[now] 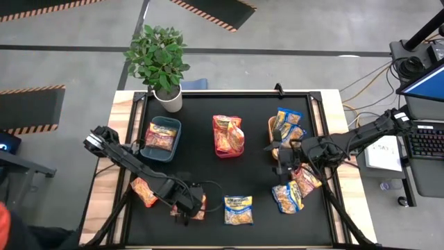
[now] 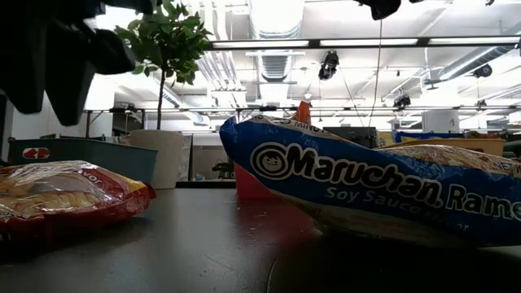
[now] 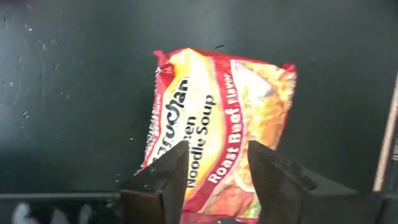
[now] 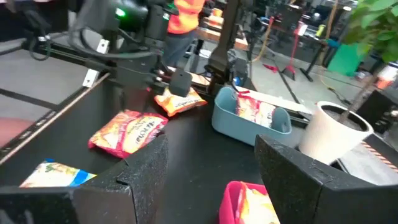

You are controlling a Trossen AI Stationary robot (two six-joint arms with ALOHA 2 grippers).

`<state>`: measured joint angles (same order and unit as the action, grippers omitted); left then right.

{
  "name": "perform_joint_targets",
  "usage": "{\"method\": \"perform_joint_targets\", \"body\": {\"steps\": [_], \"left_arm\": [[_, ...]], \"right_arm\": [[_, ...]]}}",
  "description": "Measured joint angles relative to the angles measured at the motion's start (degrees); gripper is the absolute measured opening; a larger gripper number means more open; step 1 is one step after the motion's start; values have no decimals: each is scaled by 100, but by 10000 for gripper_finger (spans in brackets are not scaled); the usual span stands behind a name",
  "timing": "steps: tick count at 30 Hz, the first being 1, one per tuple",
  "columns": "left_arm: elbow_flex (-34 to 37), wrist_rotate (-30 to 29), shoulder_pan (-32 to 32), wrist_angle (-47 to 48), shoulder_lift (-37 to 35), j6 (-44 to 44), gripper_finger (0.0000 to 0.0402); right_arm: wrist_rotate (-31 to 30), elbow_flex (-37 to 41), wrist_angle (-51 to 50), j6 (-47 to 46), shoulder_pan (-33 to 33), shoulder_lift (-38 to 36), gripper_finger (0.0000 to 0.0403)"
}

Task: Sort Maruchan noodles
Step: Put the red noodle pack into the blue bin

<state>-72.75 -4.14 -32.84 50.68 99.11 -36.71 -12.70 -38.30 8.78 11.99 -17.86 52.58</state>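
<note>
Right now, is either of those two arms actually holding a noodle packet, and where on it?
Cannot be told for the left gripper: it straddles one end of a red Roast Beef packet. The right gripper holds nothing.

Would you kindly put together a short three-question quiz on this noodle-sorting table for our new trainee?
1. True or false: the teal bin holds blue-and-yellow packets.
2. What flavour is printed on the packet under the left end effector?
A. Roast Beef
B. Shrimp
C. Chicken
3. Fill in: the right end effector, fingers apart and empty, hovers beside the ___ bin stacked with blue-and-yellow packets.

Key
1. False: it holds an orange-red one.
2. A
3. tan
</note>
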Motion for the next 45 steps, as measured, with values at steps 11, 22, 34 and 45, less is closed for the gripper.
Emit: {"method": "perform_joint_targets", "body": {"steps": [11,22,34,45], "left_arm": [[686,-700,-216,-563,-142,232,220],[2135,-1186,-262,-2565,-1101,-49,211],[3788,-1338,-262,-5070,-1530,-713,210],[3819,-1342,-349,-5232,-1184,-727,202]], "right_arm": [[265,11,9,-42,-1,4,228],[268,22,28,-42,-1,4,228],[268,26,48,-99,-1,4,228],[268,61,49,-214,1,8,228]]}}
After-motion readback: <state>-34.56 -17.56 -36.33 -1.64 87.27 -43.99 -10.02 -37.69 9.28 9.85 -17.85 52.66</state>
